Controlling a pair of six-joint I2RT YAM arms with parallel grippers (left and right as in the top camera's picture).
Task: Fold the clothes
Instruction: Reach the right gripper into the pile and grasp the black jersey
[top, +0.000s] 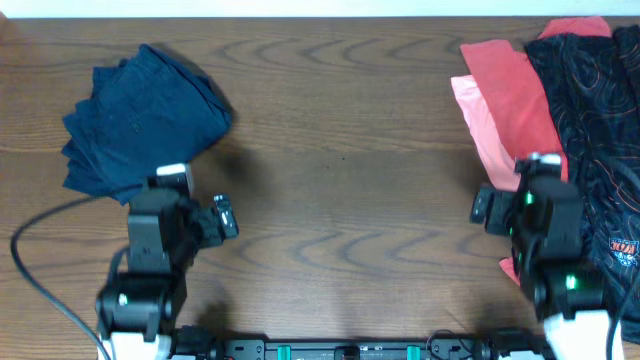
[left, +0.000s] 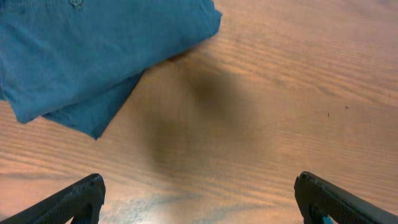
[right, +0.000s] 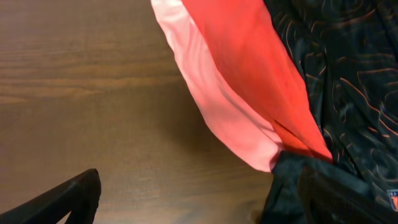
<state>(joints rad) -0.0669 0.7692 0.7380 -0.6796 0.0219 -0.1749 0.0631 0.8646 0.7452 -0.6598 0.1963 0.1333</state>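
From overhead, the dark blue folded cloth bundle (top: 140, 125) sits at the far left of the brown wood-grain table (top: 340, 150). It looks like the finished piece, parked out of the way. The red and pink fabric garment (top: 500, 100) and the black garment with a red swirl pattern (top: 595, 140) lie overlapped at the far right, loose and not yet folded. The black one runs off the right side of the picture. The middle of the table is bare wood, which gives you the room you need to spread a piece flat. The left arm (top: 150, 260) and right arm (top: 550, 240) each stand near their own pile.

In the left wrist view, the left gripper (left: 199, 190) hangs over bare wood with its jaws wide apart and nothing between them. The blue bundle's corner lies ahead and to the left, clear of both fingers. You can draw this arm away without snagging it.

In the right wrist view, the right gripper (right: 199, 190) also has its jaws spread and grips nothing. The pink hem tapers to a point just ahead, where it meets the black cloth. One finger sits over that black fabric, so mind which layer you pinch. I judge the pink edge to be the cleaner grab, with open wood to its left for dragging.
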